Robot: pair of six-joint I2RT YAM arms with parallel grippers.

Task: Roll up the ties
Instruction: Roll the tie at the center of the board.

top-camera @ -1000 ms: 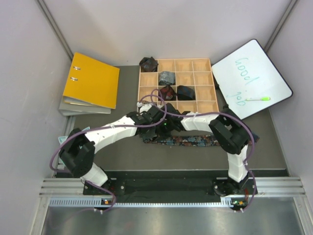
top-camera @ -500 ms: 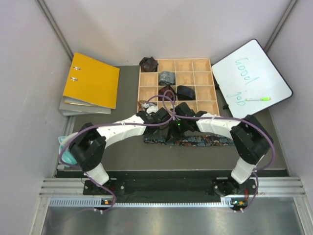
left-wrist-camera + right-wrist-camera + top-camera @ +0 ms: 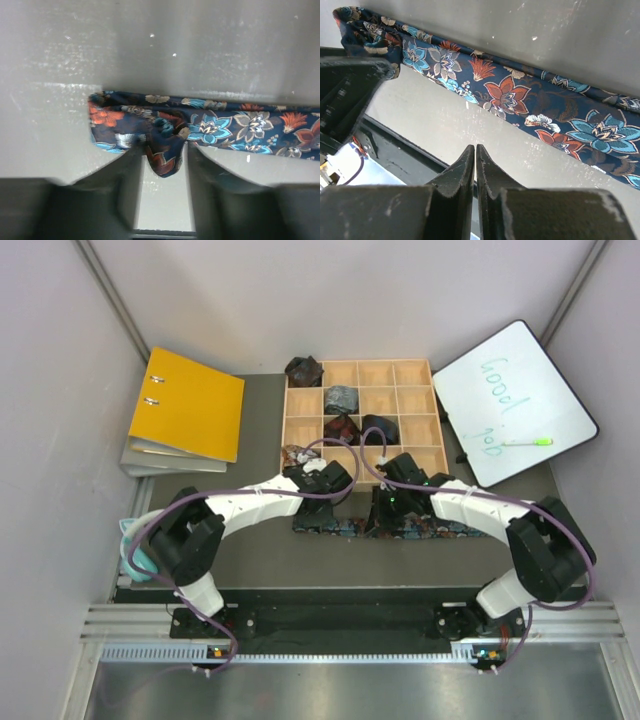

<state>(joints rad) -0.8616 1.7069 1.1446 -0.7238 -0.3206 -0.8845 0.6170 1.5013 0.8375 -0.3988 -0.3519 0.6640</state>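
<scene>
Ties rolled into small bundles sit in the little squares of the wooden box at the back of the table. One long flowery tie is not rolled yet. It lies flat and straight on the table, just in front of the box, and I think it is stretched out like that so it can be rolled up neatly from one end. The left gripper is at the left end of this tie, which looks like the right place to start a roll. Its two fingers are a little way apart, and a small bump of the tie's near edge pokes down between them. The cloth is not pinched there, as the fingers are opening and letting it go. The right gripper is further along the tie, on the side closer to the robot. Its fingers are pressed flat together with nothing between them. Their tips point at the bare table just beside the tie and do not touch the cloth. Maybe it waits there to hold the tie down or help turn it.
</scene>
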